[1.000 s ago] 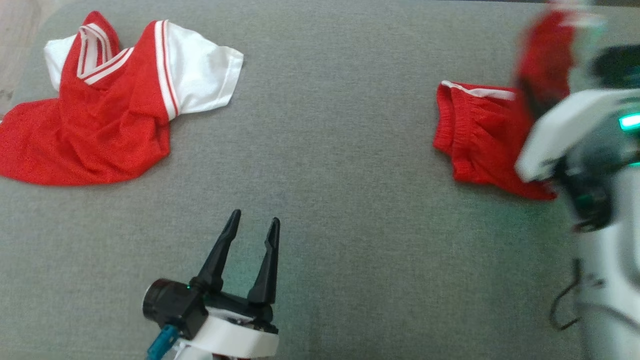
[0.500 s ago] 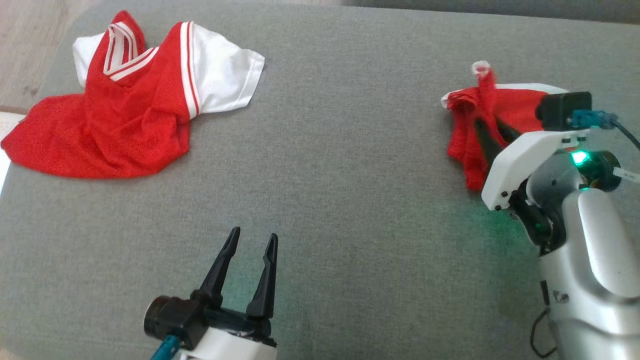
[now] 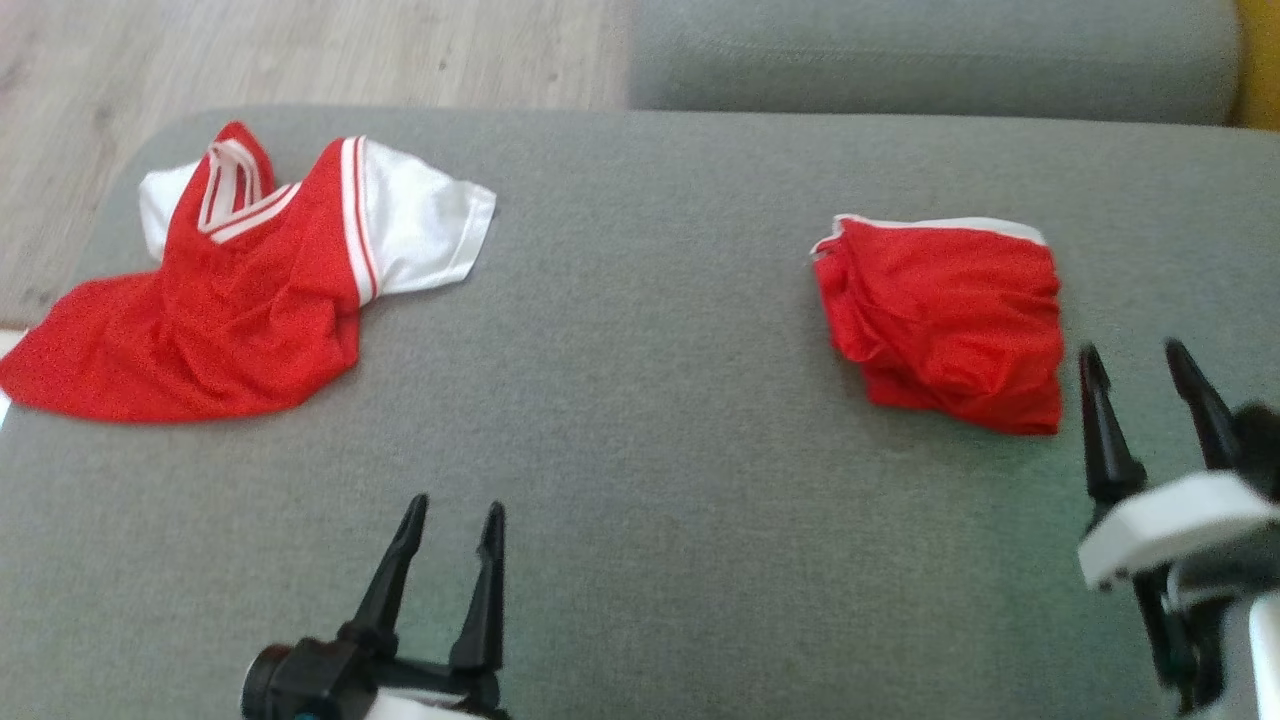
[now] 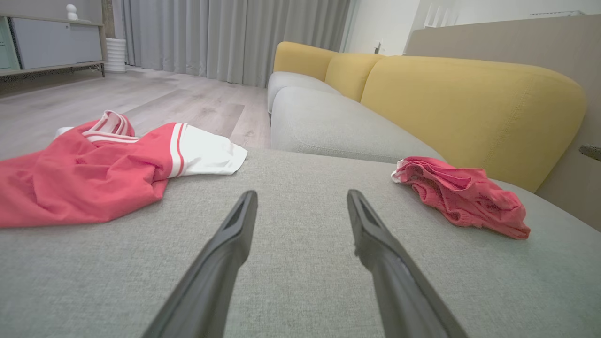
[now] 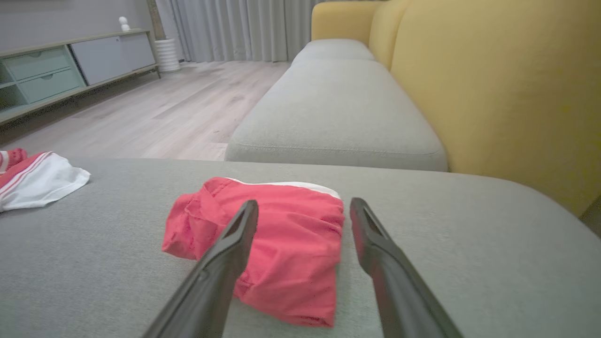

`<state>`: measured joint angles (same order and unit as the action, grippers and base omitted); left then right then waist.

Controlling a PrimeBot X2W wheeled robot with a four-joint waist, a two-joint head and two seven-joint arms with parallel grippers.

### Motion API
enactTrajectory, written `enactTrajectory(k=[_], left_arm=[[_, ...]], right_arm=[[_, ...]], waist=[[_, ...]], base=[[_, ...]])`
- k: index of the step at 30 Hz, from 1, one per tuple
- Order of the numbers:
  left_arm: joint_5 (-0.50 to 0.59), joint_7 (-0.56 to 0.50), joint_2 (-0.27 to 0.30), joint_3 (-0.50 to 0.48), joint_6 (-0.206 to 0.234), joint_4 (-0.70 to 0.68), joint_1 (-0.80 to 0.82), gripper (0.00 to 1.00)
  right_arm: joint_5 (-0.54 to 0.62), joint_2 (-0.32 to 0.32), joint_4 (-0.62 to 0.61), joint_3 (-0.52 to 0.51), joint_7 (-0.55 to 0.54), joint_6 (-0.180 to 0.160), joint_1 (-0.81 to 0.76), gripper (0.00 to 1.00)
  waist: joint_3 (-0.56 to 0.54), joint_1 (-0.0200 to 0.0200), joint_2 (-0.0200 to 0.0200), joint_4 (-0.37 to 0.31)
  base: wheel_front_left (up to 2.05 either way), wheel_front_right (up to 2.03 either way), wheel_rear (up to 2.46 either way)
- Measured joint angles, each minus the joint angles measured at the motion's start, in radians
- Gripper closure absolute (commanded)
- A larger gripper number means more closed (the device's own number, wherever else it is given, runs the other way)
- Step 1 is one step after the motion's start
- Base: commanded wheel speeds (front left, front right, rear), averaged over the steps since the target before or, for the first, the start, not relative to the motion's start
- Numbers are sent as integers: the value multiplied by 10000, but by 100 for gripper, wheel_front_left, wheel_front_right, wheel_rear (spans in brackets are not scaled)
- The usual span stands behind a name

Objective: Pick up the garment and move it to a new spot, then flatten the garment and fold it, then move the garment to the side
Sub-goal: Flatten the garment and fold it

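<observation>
- Shorts (image 3: 945, 320), red with a white band: folded into a rough, rumpled square, lying flat on the right half of the grey cushion (image 3: 650, 420), nearer its far edge than its near one. The white band runs along the side facing the far edge.
- Right end effector (image 3: 1130, 348): fingers spread, nothing between them. It sits just beside the shorts' right edge, toward the cushion's near right corner. In the right wrist view (image 5: 305, 201) it points across the shorts at the far edge.
- Left end effector (image 3: 455, 503): fingers spread, empty, over bare cushion by the near edge, left of centre, well apart from both garments.
- Jersey (image 3: 230, 300), red with white sleeves: crumpled at the far left corner, hem reaching the left edge.
- Beyond the far edge: second grey cushion (image 5: 335, 117), yellow backrest (image 5: 497, 84), wood floor (image 3: 300, 50).
</observation>
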<state>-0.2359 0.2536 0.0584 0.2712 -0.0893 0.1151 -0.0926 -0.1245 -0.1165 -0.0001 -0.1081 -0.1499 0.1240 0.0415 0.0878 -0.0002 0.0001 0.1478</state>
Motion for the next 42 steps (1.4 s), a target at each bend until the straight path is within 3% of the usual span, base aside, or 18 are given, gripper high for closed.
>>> enactTrajectory(k=[6,12,13,14,15,16,17,21,24,28,35,42], left_arm=[[305,0,-12,-341,-81,-50,-381,0],[474,0,-12,-585,-125,-54,-668,0],[518,0,-12,-604,-134,-56,-691,0],[523,0,-12,-621,-136,-67,-697,0],[522,0,-12,-631,-144,-75,-694,0],[522,0,-12,-631,-167,-96,-692,0],[522,0,-12,-627,-167,-115,-684,0],[518,0,-13,-583,-176,-173,-592,0],[510,0,-17,-462,-247,-150,-300,0],[487,0,-19,-418,-253,-140,-134,0],[389,0,-23,-441,-247,-42,-133,0],[313,0,-25,-497,-174,-44,-151,0]], right_arm=[[1062,322,215,-525,1871,0,-1022,0],[1348,583,1369,-631,3204,0,-1378,0],[1348,596,1570,-608,3271,0,-1319,8],[1356,614,1778,-566,3273,0,-1219,39],[1423,619,2034,-466,3271,0,-1054,61],[1432,619,2284,-359,3269,0,-822,89],[1423,631,2556,-290,3267,0,-499,100],[1450,650,3417,-94,3256,0,804,100],[1726,633,4849,8,3168,0,2394,100],[2096,543,6075,-2,3168,0,3055,100],[2406,512,7798,104,3624,0,3487,100],[2437,571,8717,1707,3852,0,3574,100]], waist=[[-499,0,0,-263],[-783,0,0,-268],[-761,0,0,-250],[-724,0,0,-230],[-678,1,0,-206],[-627,2,0,-179],[-555,2,0,-152],[-290,2,0,-40],[79,5,0,186],[267,4,-1,447],[431,3,-1,992],[298,2,0,904]], base=[[0,0,0],[0,0,0],[0,0,0],[0,0,0],[0,0,0],[0,0,0],[0,0,0],[0,0,0],[0,0,0],[0,0,0],[0,0,0],[0,0,0]])
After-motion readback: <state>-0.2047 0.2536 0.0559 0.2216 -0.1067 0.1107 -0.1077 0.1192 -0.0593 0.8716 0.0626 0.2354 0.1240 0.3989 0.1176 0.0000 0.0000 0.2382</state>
